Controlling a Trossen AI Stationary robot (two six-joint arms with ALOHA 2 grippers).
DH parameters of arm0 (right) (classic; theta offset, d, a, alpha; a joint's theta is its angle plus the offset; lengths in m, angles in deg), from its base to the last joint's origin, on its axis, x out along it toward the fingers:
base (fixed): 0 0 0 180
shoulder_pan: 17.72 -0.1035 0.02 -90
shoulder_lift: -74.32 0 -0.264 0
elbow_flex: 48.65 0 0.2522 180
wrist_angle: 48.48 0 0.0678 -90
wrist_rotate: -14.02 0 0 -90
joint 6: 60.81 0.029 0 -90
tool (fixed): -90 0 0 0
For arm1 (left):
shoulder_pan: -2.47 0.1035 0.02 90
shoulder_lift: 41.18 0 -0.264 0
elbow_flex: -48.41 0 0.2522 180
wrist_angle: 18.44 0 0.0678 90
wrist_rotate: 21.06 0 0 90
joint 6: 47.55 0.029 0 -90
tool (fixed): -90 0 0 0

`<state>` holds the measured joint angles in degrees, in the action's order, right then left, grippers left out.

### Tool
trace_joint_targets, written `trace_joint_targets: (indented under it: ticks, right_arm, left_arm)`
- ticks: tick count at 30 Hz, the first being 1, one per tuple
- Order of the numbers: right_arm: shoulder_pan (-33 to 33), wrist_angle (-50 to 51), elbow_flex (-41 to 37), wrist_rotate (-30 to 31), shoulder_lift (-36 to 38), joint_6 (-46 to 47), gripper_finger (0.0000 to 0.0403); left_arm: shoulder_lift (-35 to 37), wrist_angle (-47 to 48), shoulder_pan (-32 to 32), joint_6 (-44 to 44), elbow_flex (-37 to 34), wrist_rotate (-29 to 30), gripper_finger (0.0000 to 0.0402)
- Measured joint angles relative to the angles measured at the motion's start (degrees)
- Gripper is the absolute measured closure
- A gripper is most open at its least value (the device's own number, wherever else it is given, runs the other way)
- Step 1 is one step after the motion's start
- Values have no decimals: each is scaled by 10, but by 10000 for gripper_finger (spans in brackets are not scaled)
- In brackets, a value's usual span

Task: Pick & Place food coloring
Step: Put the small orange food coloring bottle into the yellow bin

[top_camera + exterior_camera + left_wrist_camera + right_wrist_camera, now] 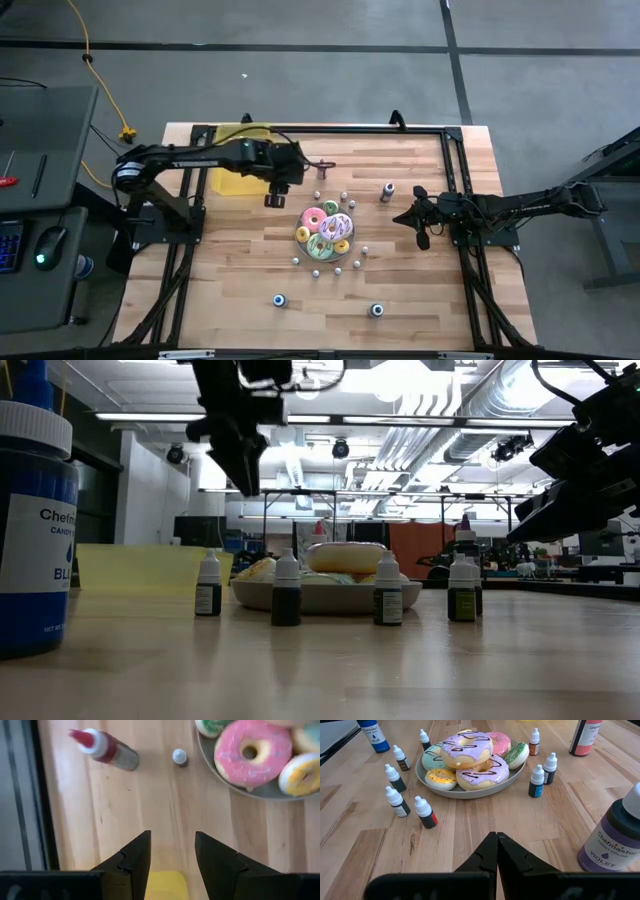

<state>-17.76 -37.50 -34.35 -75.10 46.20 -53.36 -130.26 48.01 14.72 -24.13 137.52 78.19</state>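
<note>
My left gripper [172,860] hangs half open and empty above the table; I should drop squarely over the small white-capped bottle [179,756] left of the plate [212,762] before closing.

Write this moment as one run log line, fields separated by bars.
left gripper open, empty, above table | right gripper shut, idle | small bottles around doughnut plate

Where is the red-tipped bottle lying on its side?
In the high view, the red-tipped bottle lies near the table's far edge, beyond the plate of doughnuts, just right of the left gripper.
</note>
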Motion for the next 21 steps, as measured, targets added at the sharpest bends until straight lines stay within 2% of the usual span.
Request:
trace_joint_targets:
  ticks: [5,15,18,21]
  right_arm:
    - [0,0,0,0,0,0,402]
    - [0,0,0,0,0,0,402]
    - [0,0,0,0,0,0,402]
    - [0,0,0,0,0,0,402]
  left_arm:
    - [-41,-15,-3,47,0,-16,254]
    - [-96,-90,-3,106,0,-133,249]
    - [-111,-108,-3,105,0,-132,226]
    - [-121,-125,-3,104,0,-100,190]
